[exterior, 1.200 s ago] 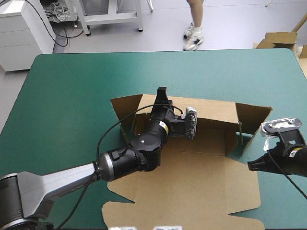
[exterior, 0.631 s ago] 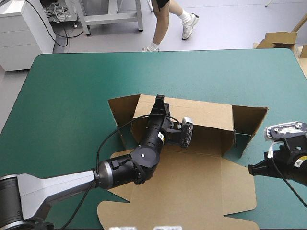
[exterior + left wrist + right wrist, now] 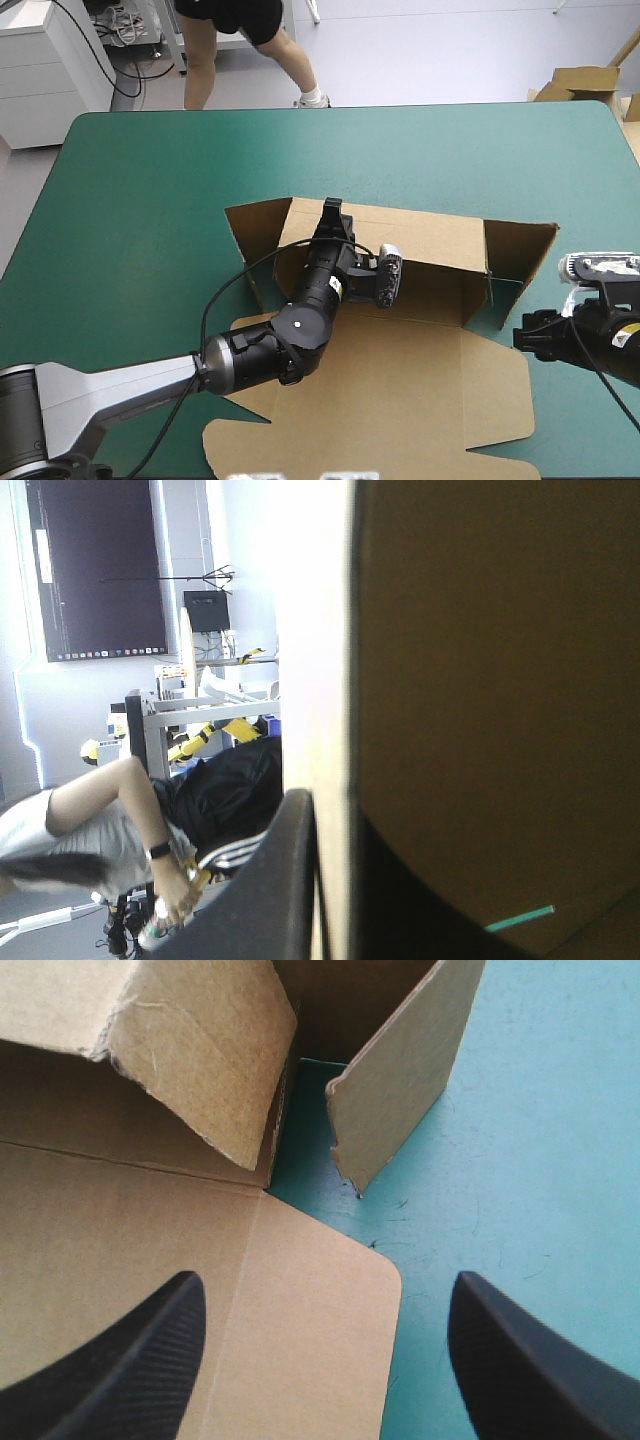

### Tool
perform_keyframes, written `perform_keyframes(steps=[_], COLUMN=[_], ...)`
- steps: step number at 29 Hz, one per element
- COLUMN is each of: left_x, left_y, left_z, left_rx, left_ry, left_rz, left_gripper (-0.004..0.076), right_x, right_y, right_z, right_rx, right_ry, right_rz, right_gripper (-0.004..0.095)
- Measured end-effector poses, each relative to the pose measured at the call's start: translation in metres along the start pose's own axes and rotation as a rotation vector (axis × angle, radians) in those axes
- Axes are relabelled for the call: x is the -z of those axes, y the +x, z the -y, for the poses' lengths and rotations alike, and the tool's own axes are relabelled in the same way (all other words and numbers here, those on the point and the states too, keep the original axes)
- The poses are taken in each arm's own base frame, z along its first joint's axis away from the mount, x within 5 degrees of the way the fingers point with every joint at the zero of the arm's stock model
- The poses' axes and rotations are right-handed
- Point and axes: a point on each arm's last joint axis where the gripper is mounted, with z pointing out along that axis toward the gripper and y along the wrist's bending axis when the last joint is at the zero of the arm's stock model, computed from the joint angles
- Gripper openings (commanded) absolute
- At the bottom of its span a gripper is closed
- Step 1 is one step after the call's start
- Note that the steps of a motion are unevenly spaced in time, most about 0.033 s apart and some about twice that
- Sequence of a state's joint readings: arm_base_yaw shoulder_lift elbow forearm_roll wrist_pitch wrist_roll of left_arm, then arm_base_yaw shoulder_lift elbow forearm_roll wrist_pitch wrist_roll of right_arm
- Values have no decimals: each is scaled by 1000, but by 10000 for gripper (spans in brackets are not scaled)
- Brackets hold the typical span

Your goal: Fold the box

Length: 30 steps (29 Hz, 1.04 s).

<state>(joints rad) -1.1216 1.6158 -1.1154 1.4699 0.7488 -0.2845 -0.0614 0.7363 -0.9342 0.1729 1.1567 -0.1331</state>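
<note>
the box (image 3: 400,385) lies mid-table on the teal-green cover (image 3: 150,200), nearer the near edge. its base and near flaps are flat and its far wall (image 3: 400,235) is raised, with a side flap standing at each end of that wall. the left claw (image 3: 332,208) is clamped on the far wall's top edge, near the wall's left end. in the left wrist view its fingers (image 3: 268,890) are all but closed, the board's edge between them. the right claw (image 3: 522,335) hangs just off the box's right side, fingers wide apart, gripping nothing. under it is the rounded corner of a flat flap, half over bare cover. ahead of it the right flap (image 3: 400,1070) stands upright, a strip of cover showing between it and the wall's end.
</note>
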Motion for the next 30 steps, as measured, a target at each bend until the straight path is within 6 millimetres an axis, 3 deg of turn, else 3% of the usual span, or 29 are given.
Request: perform_keyframes(steps=[6,9,14,19,22,24,30], left_x=[0,0,0,0,0,0,0], left_y=[0,0,0,0,0,0,0], left_z=[0,0,0,0,0,0,0], left_rx=[1,1,1,1,2,5,69], left_ry=[0,0,0,0,0,0,0], left_rz=[1,1,1,1,1,1,0], left_gripper=[-8,-8,-8,-8,-8,-8,-8], right_x=[1,5,16,2,-16,-39,-123], right_y=[-2,-12,-62,-120,-151,-165,-172], right_z=[-1,-1,1,7,12,17,37], right_rx=[-13,-1,18,46,45,42,25], right_ry=[-14,-12,0,7,6,8,49], right_rz=[16,55,120,133,117,63,-192], right_gripper=[695,696,695,694,694,694,655])
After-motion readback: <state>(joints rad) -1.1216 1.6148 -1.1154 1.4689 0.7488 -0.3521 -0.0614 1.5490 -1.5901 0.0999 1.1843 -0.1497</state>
